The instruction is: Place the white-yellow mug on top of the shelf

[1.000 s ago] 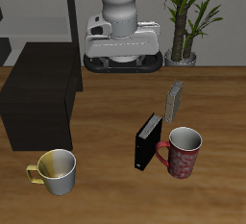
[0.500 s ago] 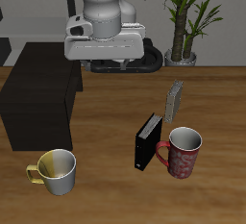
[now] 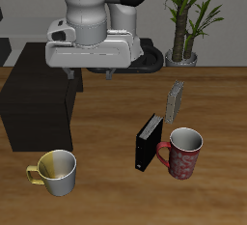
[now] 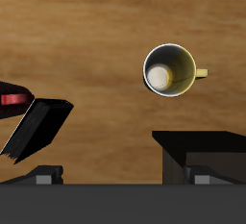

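While gripper high, white-yellow mug below (untouched).

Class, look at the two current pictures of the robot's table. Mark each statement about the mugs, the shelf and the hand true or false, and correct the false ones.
1. The white-yellow mug stands upright on the table. True.
2. The white-yellow mug already rests on top of the shelf. False: it stands on the wood in front of the shelf, nearer the table's front edge.
3. The hand is gripping the white-yellow mug. False: it hangs in the air farther back and holds nothing.
4. The red mug stands beside a small upright black box. True.
5. The red mug lies tipped on its side. False: it stands upright with its opening up.
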Robot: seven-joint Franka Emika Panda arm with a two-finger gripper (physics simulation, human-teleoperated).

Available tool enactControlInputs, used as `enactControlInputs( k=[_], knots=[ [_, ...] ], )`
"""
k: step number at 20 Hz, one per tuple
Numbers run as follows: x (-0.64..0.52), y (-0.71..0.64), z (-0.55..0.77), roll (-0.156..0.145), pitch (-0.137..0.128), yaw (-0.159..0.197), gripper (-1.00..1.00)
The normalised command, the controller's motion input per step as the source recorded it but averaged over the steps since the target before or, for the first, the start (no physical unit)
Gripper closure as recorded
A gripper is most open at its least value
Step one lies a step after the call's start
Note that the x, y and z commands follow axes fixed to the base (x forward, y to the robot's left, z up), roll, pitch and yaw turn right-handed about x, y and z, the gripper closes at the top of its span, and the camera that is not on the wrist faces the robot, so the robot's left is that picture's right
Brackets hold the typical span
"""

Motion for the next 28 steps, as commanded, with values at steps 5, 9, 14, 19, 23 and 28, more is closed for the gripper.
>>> enactControlInputs(
  k=[5, 9, 14, 19, 23, 28],
  knots=[
    [0.31, -0.13, -0.08, -0.012, -0.06, 0.061, -1.0],
    [0.28, -0.13, -0.1, 0.004, -0.035, -0.014, -1.0],
    [0.23, -0.12, -0.12, 0.019, -0.044, 0.027, -1.0],
    [0.23, -0.2, -0.26, 0.004, 0.007, -0.015, -1.0],
    [0.17, -0.15, -0.25, -0.014, 0.011, -0.016, -1.0],
    [0.15, -0.01, -0.39, -0.006, 0.03, -0.006, -1.0]
  ],
)
